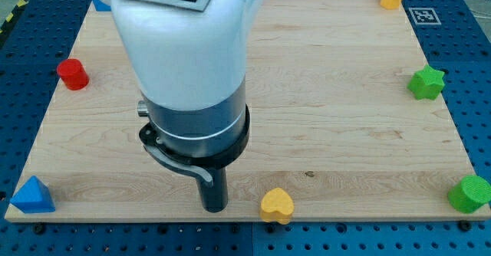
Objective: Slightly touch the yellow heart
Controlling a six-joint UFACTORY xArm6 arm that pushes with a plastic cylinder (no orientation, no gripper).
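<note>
Your tip (214,208) sits on the counter (330,95) just left of the yellow heart (277,205), apart from it; it's a bare rod, nothing grasped.

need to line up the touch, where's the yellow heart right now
The yellow heart sits at the view's bottom edge of the board, just right of centre, with my tip close on its left.

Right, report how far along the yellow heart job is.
Done: my tip sits near the view's bottom edge of the board, just to the view's left of the yellow heart. In hand: closing that last gap; a strip of bare wood shows between tip and heart, so no contact is visible. Left: a short nudge toward the view's right until the tip just meets the heart.
</note>
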